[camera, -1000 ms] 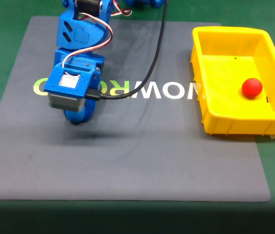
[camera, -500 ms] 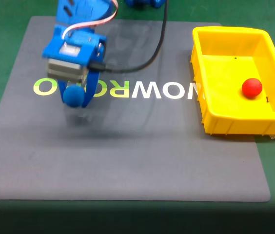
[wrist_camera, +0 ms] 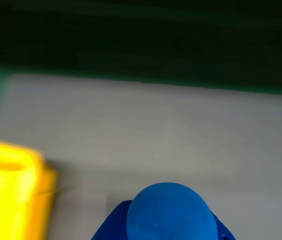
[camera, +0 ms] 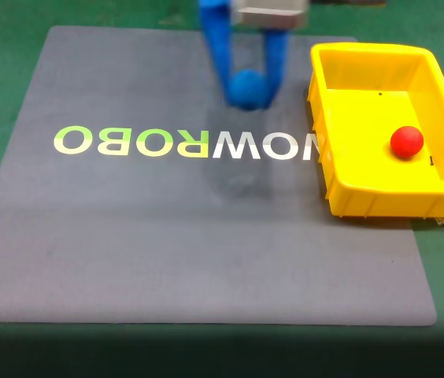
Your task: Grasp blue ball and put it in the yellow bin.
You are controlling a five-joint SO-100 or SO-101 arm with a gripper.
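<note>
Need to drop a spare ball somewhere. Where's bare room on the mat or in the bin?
Free: gray mat left of and below the ROBO lettering; yellow bin floor left of the red ball. Crowded: the mat strip beside the bin's left wall, where the gripper holds the blue ball.

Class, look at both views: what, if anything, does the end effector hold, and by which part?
The end effector holds the blue ball, pinched at its two opposite sides between the blue fingers, lifted above the grey mat.

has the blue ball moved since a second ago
Yes. Held in the tool, the blue ball has travelled right across the mat's ROBO lettering toward the yellow bin, in the fixed view.
</note>
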